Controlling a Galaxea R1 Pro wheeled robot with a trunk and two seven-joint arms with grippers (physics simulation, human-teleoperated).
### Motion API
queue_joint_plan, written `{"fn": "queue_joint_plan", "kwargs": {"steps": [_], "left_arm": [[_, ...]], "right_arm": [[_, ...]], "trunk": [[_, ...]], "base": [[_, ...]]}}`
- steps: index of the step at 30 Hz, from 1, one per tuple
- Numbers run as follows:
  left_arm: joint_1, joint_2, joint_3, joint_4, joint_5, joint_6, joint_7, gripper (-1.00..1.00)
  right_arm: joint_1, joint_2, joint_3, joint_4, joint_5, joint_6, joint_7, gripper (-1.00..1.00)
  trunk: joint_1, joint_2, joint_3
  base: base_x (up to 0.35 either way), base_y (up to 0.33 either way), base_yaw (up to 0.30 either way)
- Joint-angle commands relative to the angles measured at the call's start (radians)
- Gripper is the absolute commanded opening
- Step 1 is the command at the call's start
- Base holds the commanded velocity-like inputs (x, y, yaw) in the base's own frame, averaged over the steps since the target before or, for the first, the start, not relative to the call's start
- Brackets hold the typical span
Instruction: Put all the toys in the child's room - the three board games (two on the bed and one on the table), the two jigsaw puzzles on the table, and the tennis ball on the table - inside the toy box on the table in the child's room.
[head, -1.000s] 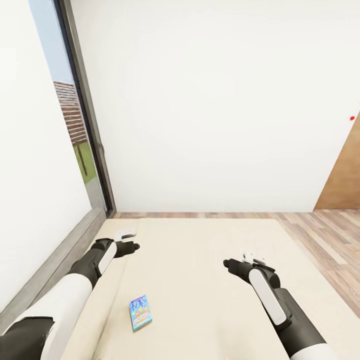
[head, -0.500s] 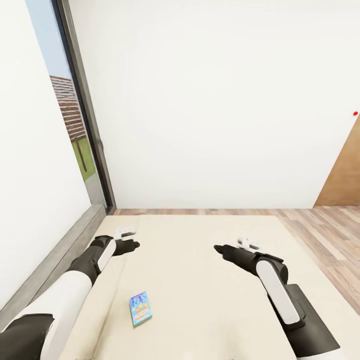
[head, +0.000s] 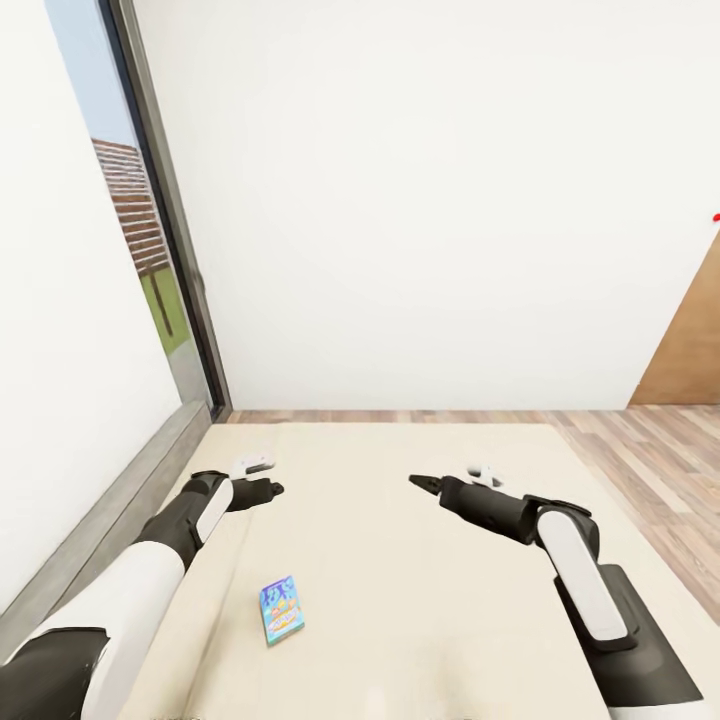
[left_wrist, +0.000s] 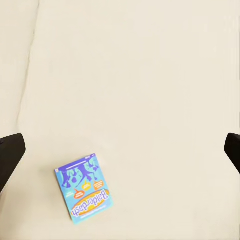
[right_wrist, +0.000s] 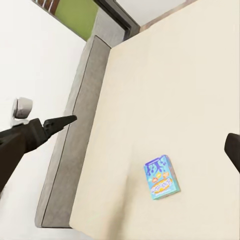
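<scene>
Since the earlier head pictures the right arm has swung inward across the bed (head: 420, 600), so the right gripper (head: 425, 484) now points toward the mattress's middle, nearer the headboard side than before, with its forearm lying more across the view; the left gripper (head: 268, 490) has hardly shifted and sits near the bed's headboard-side edge, and the whole view has tilted slightly, so the window (head: 130, 230) and the brown door (head: 690, 350) sit a little differently. The one board game (head: 281, 610) in view, a small flat box with a blue and turquoise lid, lies flat on the beige mattress where it was, toward the headboard side and nearer the robot than both grippers, touched by neither. In the left wrist view the box (left_wrist: 83, 188) lies on the bare mattress between two dark fingertips (left_wrist: 10, 155) that stand far apart at the picture's sides, so the left gripper is spread wide and holds nothing. In the right wrist view the box (right_wrist: 162, 177) shows on the mattress with the grey headboard (right_wrist: 75, 150) beyond; two dark fingertips are seen far apart, cut off at the left and right edges, the left one overlapping the other gripper behind it, so the right gripper is spread wide. The lid's lettering is too small to read in the head view.
</scene>
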Motion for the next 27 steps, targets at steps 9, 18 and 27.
{"fn": "queue_joint_plan", "kwargs": {"steps": [9,18,27], "left_arm": [[-0.001,0.002,-0.003,-0.001,-0.001,0.005,-0.004,1.00],[0.000,0.002,-0.004,-0.001,-0.003,0.005,-0.003,1.00],[-0.001,0.002,-0.006,-0.001,-0.004,0.003,-0.003,1.00]], "right_arm": [[-0.001,0.000,-0.004,-0.011,-0.010,0.030,0.063,1.00],[-0.001,0.000,-0.017,-0.007,-0.011,0.046,0.102,1.00],[-0.001,0.000,-0.023,-0.003,-0.011,0.047,0.105,1.00]], "trunk": [[0.001,-0.002,-0.017],[0.001,-0.002,-0.032],[0.001,-0.002,-0.047]], "base": [[0.000,0.000,0.000],[0.000,0.000,0.000],[0.000,0.000,0.000]]}}
